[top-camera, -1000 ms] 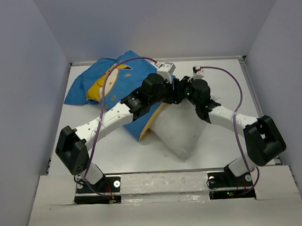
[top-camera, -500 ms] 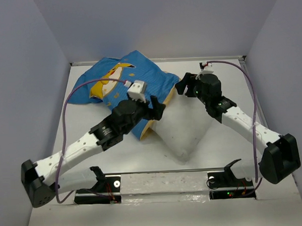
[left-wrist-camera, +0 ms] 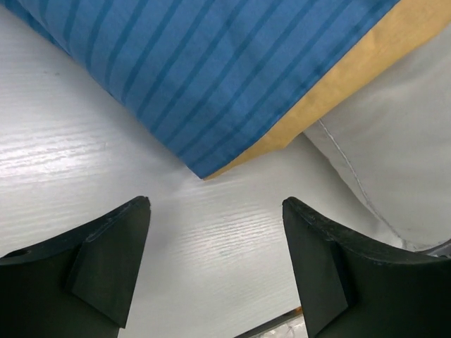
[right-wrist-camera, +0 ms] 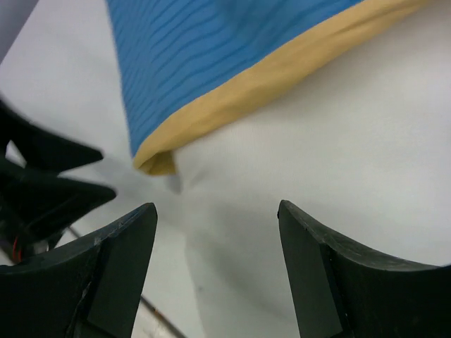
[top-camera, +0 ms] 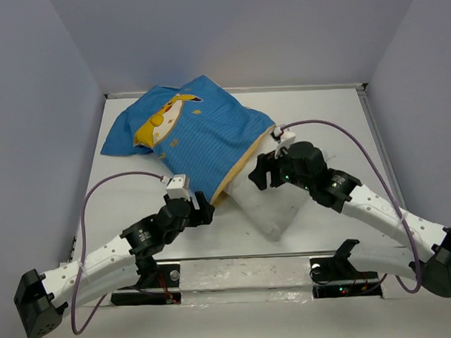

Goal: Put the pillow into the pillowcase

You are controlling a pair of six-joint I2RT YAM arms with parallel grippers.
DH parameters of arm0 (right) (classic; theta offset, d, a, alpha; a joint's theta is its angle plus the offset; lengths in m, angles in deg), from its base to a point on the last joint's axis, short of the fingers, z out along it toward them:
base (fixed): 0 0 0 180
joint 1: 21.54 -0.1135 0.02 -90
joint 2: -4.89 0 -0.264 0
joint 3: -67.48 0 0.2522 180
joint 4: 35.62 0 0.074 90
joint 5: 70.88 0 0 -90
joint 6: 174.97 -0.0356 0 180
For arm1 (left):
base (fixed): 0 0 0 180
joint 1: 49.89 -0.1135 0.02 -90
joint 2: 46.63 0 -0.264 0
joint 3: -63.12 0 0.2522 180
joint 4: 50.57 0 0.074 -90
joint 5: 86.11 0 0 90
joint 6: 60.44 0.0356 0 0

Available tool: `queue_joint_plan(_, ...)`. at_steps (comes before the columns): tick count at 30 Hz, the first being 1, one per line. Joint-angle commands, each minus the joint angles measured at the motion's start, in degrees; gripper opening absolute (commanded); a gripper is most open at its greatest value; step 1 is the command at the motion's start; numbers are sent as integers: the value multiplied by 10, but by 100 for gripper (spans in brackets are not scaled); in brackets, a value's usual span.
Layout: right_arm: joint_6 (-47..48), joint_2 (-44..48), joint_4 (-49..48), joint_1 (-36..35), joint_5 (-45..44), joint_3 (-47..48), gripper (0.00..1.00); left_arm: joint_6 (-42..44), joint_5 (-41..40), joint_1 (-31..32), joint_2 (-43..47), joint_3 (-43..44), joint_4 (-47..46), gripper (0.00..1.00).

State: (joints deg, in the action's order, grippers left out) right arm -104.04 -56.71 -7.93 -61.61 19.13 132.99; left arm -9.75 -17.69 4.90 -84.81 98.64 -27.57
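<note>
From above, the pillowcase [top-camera: 191,129] lies crumpled at the far left of the white table [top-camera: 342,120], blue side up, the yellow cartoon showing. Its mouth faces the near right, and the pillow [top-camera: 275,208] is partly inside, with a plump white corner sticking out towards the arms. The left gripper [top-camera: 202,213] sits just beside the case's near corner. The right gripper [top-camera: 260,172] hovers over the exposed pillow.

In the left wrist view, the left gripper [left-wrist-camera: 215,260] is spread wide and empty above bare, faintly grained tabletop [left-wrist-camera: 106,155]. The thin, blue-striped pillowcase [left-wrist-camera: 232,70] shows a mustard lining beside the pillow [left-wrist-camera: 402,155] and its stitched seam.

In the right wrist view, the right gripper [right-wrist-camera: 218,267] gapes apart and holds nothing over the smooth white pillow [right-wrist-camera: 317,155]. The pillowcase [right-wrist-camera: 211,49] has a yellow hem lying across the pillow.
</note>
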Motion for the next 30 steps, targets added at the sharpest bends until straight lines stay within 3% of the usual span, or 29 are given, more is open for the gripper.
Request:
queue_joint_plan(1, 31, 1, 87, -103, -67, 10, 76, -35, 27, 4, 8, -35, -55, 87)
queue_joint_plan(7, 20, -89, 107, -176, -214, 25, 81, 14, -9, 2, -121, -16, -169, 93)
queue_joint_plan(11, 26, -141, 106, -181, -308, 51, 86, 53, -59, -29, -212, 24, -237, 81)
queue_joint_plan(13, 33, -185, 101, -181, -332, 64, 87, 79, -33, -67, -246, 38, -288, 62)
queue_joint_plan(14, 36, -202, 101, -181, -330, 72, 82, 85, -9, -76, -252, 46, -299, 35)
queue_joint_plan(15, 37, -217, 97, -181, -324, 78, 68, 91, -2, -83, -255, 55, -298, 22)
queue_joint_plan(16, 37, -243, 88, -181, -321, 83, 52, 107, 6, -87, -250, 80, -291, 1)
queue_joint_plan(17, 27, -252, 87, -181, -321, 93, 16, 117, 7, -87, -230, 95, -272, 0)
queue_joint_plan(18, 27, -254, 85, -181, -321, 93, 2, 124, 12, -87, -219, 111, -259, 0)
queue_joint_plan(23, 23, -187, -12, -181, -266, 82, 0, 166, 97, -87, -185, 266, -195, 0)
queue_joint_plan(30, -18, -20, -152, -181, -183, 27, 0, 197, 244, -87, -289, 432, -161, 0)
